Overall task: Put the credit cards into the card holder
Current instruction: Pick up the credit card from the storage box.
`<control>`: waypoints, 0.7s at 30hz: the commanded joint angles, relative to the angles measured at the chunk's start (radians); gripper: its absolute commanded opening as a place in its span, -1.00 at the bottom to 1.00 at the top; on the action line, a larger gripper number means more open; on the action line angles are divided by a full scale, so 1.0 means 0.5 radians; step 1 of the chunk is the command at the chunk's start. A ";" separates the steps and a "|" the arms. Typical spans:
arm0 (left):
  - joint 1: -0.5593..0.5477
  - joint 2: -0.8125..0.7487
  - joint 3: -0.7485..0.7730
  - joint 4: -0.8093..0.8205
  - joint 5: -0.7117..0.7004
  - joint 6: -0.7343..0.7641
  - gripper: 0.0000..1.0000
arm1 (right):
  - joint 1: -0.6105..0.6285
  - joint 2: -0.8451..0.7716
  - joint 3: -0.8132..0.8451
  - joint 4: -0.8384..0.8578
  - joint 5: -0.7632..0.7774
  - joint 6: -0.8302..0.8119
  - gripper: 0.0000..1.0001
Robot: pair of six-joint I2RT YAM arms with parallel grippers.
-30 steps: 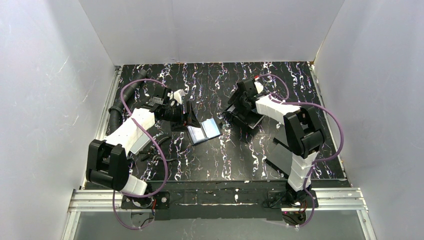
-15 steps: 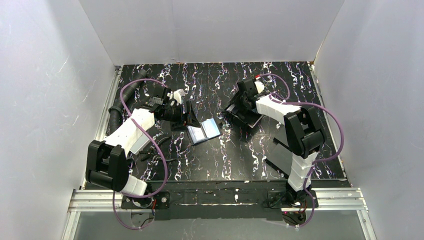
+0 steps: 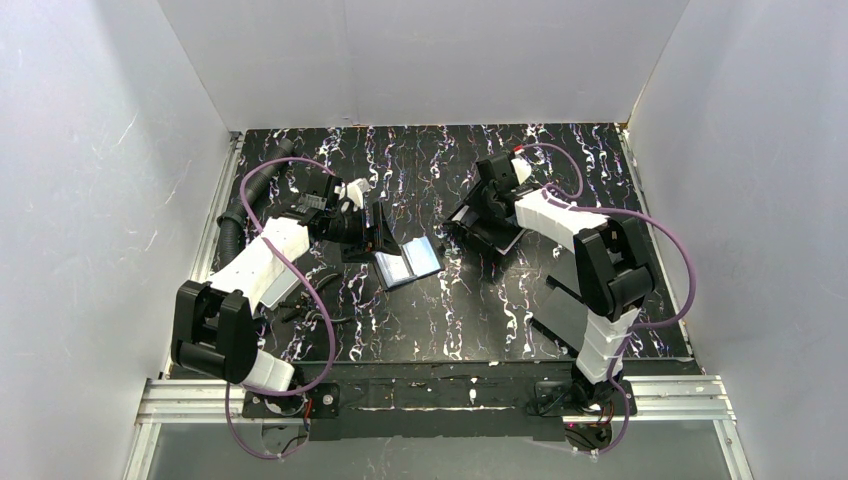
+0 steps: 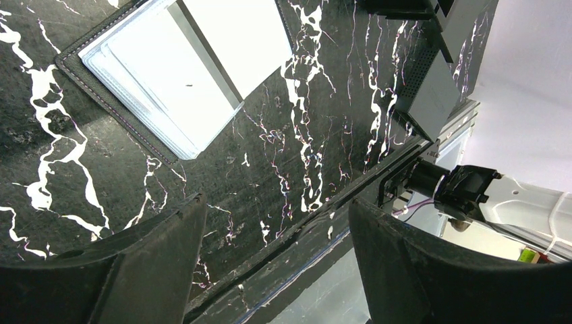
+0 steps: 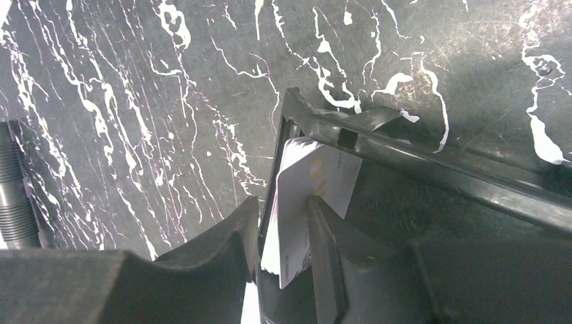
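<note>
The card holder (image 3: 408,262) lies open on the marbled table, pale blue-grey inside up; the left wrist view has it (image 4: 182,74) at the top left. My left gripper (image 3: 372,222) (image 4: 276,202) hovers just left of it, open and empty. A stack of white credit cards (image 5: 337,175) stands on edge in a corner of the black rimmed tray (image 5: 418,162). My right gripper (image 3: 487,205) (image 5: 283,202) reaches down there with one finger on each side of the stack, the right finger flat against the front card and the left finger at the tray wall behind them.
A flat grey slab (image 3: 560,315) (image 4: 432,88) lies at the right front beside the right arm's base. A black corrugated hose (image 3: 232,215) (image 5: 13,189) runs along the table's left side. White walls close in the table on three sides.
The right gripper's jaws have narrowed onto the stack of cards, and its wrist has shifted slightly. The left arm and the card holder have not moved.
</note>
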 commanded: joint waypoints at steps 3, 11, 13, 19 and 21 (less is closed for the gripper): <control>-0.004 -0.102 -0.042 0.001 0.046 0.037 0.50 | 0.014 -0.106 0.036 0.012 0.080 0.013 -0.27; -0.004 -0.107 -0.049 0.001 0.046 0.040 0.50 | 0.011 -0.067 0.053 -0.009 0.063 0.019 -0.50; -0.005 -0.108 -0.050 0.001 0.046 0.043 0.50 | 0.011 -0.060 0.059 -0.016 0.061 0.015 -0.55; -0.005 -0.100 -0.044 0.001 0.046 0.043 0.50 | 0.011 -0.063 0.076 -0.038 0.067 0.004 -0.73; -0.005 -0.095 -0.038 0.001 0.049 0.040 0.50 | 0.011 -0.065 0.098 -0.084 0.082 -0.007 -0.84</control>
